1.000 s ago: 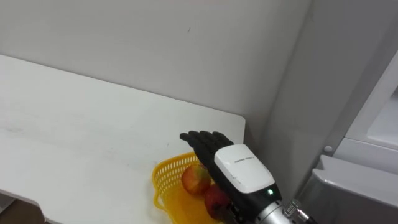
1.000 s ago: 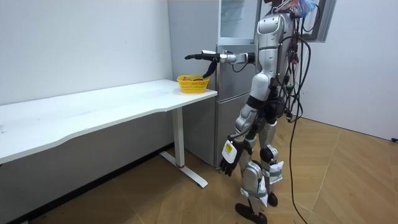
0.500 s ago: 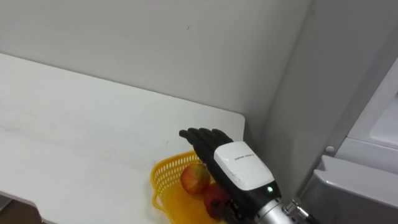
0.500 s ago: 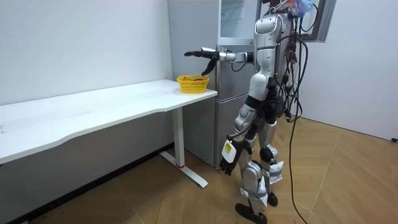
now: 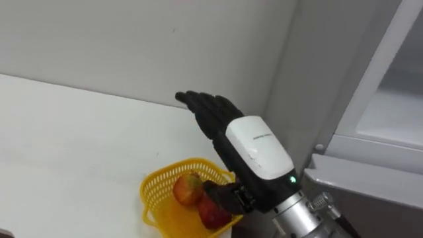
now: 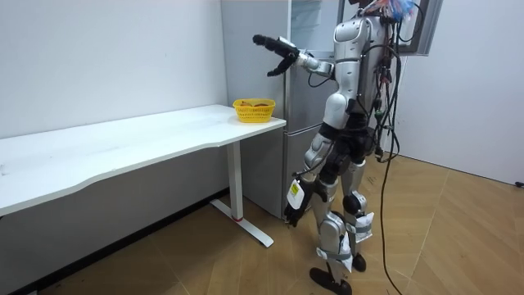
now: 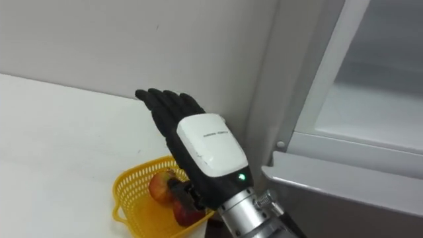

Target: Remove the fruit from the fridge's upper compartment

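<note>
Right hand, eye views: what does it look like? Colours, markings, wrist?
Right hand: black fingers and thumb, a white rounded-rectangle back plate with small grey print, one green light near the wrist. The wrist is silver metal with small fasteners. Left hand, in the room view, is dark with a pale tag on its back.

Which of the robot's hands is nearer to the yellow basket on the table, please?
The right. The right hand is up in the air just above the yellow basket, fingers straight and holding nothing; the left hand hangs beside the robot's thigh, lower than the table.
</note>
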Robot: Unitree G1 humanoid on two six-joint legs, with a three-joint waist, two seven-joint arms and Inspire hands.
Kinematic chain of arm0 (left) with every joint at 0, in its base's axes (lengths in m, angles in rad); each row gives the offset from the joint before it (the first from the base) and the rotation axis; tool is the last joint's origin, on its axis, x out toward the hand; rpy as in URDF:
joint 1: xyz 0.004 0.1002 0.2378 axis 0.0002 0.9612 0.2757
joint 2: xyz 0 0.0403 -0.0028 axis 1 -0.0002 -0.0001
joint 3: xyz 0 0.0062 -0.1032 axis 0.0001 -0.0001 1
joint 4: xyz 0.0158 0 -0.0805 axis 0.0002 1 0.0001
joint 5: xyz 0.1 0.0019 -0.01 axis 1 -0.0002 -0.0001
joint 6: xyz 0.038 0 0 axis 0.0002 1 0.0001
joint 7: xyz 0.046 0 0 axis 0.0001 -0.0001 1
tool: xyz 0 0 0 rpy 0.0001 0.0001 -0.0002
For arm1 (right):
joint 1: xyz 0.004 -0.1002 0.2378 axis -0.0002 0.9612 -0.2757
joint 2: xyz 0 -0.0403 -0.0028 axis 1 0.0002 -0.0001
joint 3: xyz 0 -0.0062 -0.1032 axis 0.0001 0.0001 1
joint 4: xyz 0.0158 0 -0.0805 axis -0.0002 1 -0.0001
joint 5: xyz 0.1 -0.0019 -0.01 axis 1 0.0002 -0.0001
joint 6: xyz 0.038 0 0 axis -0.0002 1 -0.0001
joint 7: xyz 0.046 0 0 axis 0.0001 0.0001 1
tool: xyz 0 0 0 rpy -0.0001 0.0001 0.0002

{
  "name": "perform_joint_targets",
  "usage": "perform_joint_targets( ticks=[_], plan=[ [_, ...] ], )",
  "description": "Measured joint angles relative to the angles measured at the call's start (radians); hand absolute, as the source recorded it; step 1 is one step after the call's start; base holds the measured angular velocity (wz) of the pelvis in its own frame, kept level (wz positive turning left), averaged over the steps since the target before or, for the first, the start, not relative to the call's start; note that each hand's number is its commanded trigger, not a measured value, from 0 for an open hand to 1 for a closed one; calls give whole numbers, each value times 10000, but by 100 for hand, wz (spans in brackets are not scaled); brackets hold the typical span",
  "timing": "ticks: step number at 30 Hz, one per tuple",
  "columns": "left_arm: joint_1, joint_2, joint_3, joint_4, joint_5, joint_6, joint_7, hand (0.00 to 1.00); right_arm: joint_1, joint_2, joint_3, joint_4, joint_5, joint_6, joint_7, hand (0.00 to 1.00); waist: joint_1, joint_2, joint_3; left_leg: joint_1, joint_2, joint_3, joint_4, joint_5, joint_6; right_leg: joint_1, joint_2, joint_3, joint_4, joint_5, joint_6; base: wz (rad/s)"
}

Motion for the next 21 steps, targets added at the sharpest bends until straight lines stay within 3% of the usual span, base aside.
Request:
perform_joint_targets(
  ticks=[2, 5, 10, 15, 21],
  plan=[
    [-12, -66, -17, 8, -77, -4, 61, 0, 2, 29, -154, -158, 283, -75, -232, 0, -72, 143, -65, 79, -1, 50, 2, 3, -1, 47, 6, 143, -1, 0, 0, -8],
    [-23, -161, -19, 63, -127, -55, 361, 0, 44, 163, -225, -459, 751, -123, -514, 0, -310, 347, -39, 235, 12, 158, -59, 8, -4, 133, 1, 171, -8, -2, 2, -9],
    [-69, -367, -14, 350, -124, -182, 441, 0, 300, 208, -889, -1031, 1217, -287, -745, 0, -542, 317, -43, 316, 43, 388, -98, 3, -4, 106, 42, 389, 8, 2, -4, -14],
    [47, -385, -23, 444, -122, -166, 563, 0, 839, 363, -1393, -1664, 1889, -310, -818, 0, -835, 286, -60, 353, 41, 398, -165, -1, 0, 138, 53, 420, 22, 5, -9, -2],
    [171, -455, 16, 411, -125, -227, 858, 0, 1824, 535, -2274, -1779, 2157, -986, -1590, 0, -1105, 309, -44, 361, 32, 393, -127, -2, 2, 134, 52, 540, 16, 5, -9, 1]
  ],
)
